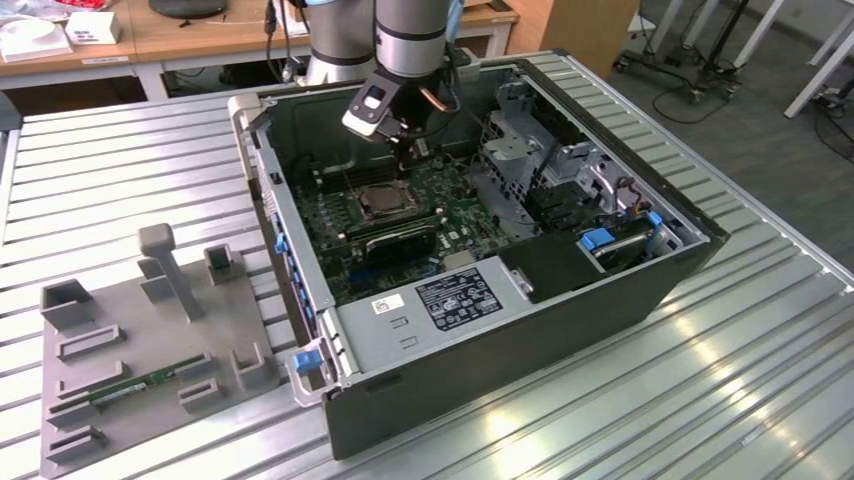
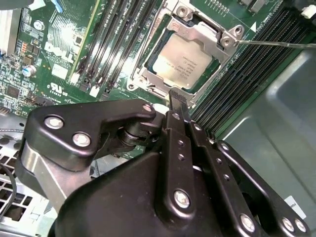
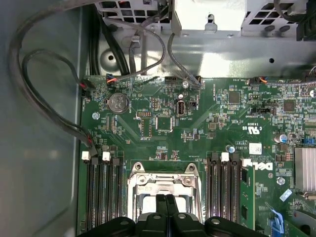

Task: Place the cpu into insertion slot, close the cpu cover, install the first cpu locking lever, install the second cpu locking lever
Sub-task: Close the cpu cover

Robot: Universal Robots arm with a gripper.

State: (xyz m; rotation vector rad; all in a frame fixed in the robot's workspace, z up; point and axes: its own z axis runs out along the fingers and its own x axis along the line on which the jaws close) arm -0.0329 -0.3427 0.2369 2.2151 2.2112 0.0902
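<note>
your gripper point(image 2: 177, 97), fingers pinched together on nothing, sits beside the cpu cover point(image 2: 210, 35), which lies over the cpu point(image 2: 182, 61).

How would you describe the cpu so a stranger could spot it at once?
Look inside the open computer case, at the green motherboard. Between the banks of black memory slots sits the silver cpu cover; the cpu is the flat tan-silver square in its window, the only smooth metallic face there.
</note>
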